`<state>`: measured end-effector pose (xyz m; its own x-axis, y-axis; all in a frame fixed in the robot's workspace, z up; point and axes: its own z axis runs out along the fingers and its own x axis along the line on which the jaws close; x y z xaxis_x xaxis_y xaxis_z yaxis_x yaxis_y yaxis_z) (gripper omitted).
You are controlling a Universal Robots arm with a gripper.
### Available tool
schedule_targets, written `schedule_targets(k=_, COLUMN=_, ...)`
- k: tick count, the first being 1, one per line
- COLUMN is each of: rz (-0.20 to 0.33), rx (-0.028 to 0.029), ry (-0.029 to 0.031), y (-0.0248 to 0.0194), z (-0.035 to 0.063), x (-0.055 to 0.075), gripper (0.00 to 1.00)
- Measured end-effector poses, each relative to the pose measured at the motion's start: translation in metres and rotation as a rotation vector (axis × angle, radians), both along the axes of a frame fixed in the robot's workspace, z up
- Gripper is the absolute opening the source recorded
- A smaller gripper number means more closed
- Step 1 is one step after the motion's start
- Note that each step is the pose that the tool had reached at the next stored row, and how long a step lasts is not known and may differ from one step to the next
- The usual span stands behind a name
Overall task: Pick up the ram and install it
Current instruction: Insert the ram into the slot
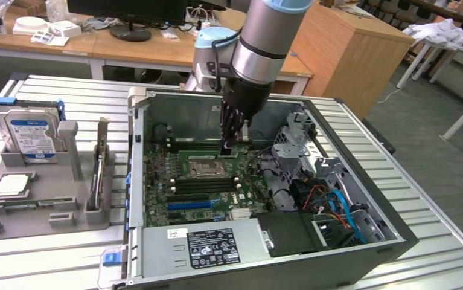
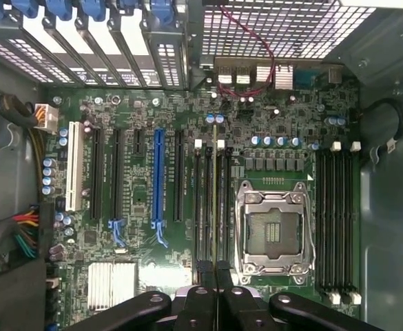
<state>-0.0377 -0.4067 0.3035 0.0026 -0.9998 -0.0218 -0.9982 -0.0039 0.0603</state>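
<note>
So the ram (image 2: 215, 207) was a thin green stick, seen edge-on in the wrist view. It ran as a narrow line along the bank of black memory slots (image 2: 205, 200) just beside the CPU socket (image 2: 275, 231), on the side towards the long expansion slots.

My take on handling: it's light and stiff, but I wouldn't call it tough. The board is thin, the little chips and the contact edge don't like being squeezed or scraped, and it'd twist out of line easily if you grabbed it off-centre. The best place to hold it, I'd say, is on the two flat faces near the middle of the top edge. That keeps the contact edge free and the stick square to the slot.

That's pretty much what the gripper (image 2: 215, 270) was doing. The dark fingers (image 2: 204, 272) were clenched almost fully together with the stick pinched between them, about as narrow as you'd expect for something that thin.

In the exterior view the gripper (image 1: 229, 142) was down inside the open PC case (image 1: 392, 238), hanging over the motherboard (image 1: 185, 196) just behind the socket. I couldn't tell whether the bottom edge was already in a slot or just lined up above one.
</note>
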Motion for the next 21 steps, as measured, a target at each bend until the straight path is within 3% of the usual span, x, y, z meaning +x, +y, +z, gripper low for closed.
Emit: schedule_targets(k=21, rz=0.0, rx=-0.0001, ry=0.0001, y=0.0, z=-0.0194, x=0.0, gripper=0.11)
